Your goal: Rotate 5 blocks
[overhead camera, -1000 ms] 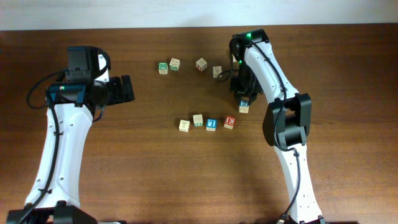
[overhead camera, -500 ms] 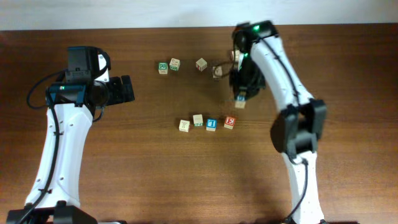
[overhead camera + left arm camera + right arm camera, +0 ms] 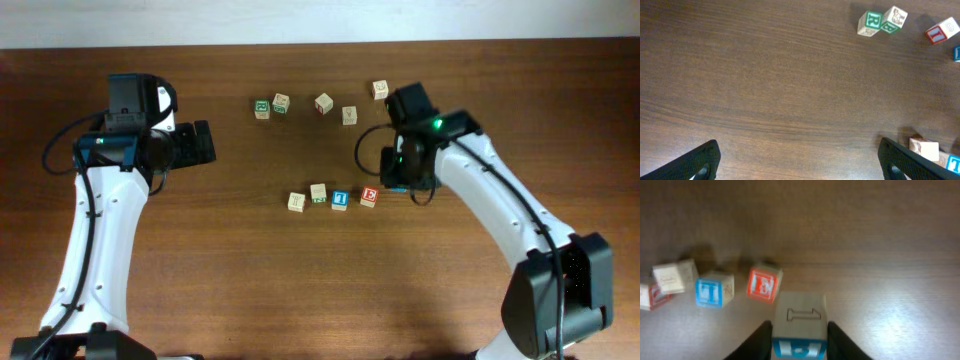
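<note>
Closest to the right wrist camera, low in the middle of its frame, the right gripper (image 3: 799,332) has its two fingers pressed against the sides of a blue-faced block (image 3: 800,314). It pinches the block with the blue face toward the lens and a plain engraved face up; the block is still held up off the table (image 3: 890,240). A second ago this arm reached down from the upper edge of the overhead frame with its elbow folded at mid-right. Now it stretches in from the lower right corner, yet the block has scarcely travelled and hangs just right of the row's end. That swing of the wrist around a nearly fixed block reads as the turn itself, so this block is probably rotated and ready to be set down. Just beyond it, running leftward, stand the red block (image 3: 764,284), the second blue block (image 3: 714,290), then the green-marked block (image 3: 318,193) and the plain tan block (image 3: 296,202), all unmoved; whether they have had their turn I cannot tell. At centre left the left gripper (image 3: 207,143) hangs spread wide over the table, unchanged. Farthest, along the top, the green-faced cube (image 3: 262,108) stays put, and a pale cube (image 3: 380,90) that the arm was covering now shows.
</note>
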You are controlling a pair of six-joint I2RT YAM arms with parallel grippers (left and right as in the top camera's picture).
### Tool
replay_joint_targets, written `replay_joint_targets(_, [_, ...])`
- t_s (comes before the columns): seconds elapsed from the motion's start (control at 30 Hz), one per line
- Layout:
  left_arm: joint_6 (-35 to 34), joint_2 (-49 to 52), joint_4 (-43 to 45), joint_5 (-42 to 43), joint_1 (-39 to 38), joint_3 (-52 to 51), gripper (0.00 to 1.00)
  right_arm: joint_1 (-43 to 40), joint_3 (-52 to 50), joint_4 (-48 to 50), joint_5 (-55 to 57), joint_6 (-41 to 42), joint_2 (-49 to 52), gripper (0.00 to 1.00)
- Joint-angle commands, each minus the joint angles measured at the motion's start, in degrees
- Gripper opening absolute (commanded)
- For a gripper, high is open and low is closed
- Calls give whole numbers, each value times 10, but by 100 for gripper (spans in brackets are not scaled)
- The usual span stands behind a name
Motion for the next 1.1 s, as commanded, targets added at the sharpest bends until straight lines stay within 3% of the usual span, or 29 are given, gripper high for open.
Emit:
replay_joint_targets(0.0, [-7, -1, -1, -2, 4, 11, 99, 2, -65, 71, 5, 6, -5, 35])
replay_joint_targets(0.1, [-7, -1, -1, -2, 4, 11, 99, 2, -116, 158, 4, 23, -1, 35])
replay_joint_targets(0.2, [-7, -1, -1, -2, 4, 11, 99, 3, -125, 183, 2, 36, 23, 35])
replay_joint_targets(0.4, [-7, -1, -1, -2, 4, 11, 99, 1, -120, 174, -30, 37, 31, 35])
replay_joint_targets(0.57, [-7, -1, -1, -2, 4, 11, 99, -15, -51, 91, -84, 67, 31, 35])
replay_joint_targets(0.73, [-7, -1, -1, -2, 4, 11, 99, -11, -53, 47, -12, 127, 32, 34])
replay_joint_targets(1.07, [-7, -1, -1, -2, 3, 11, 99, 4, -122, 106, 17, 103, 32, 34])
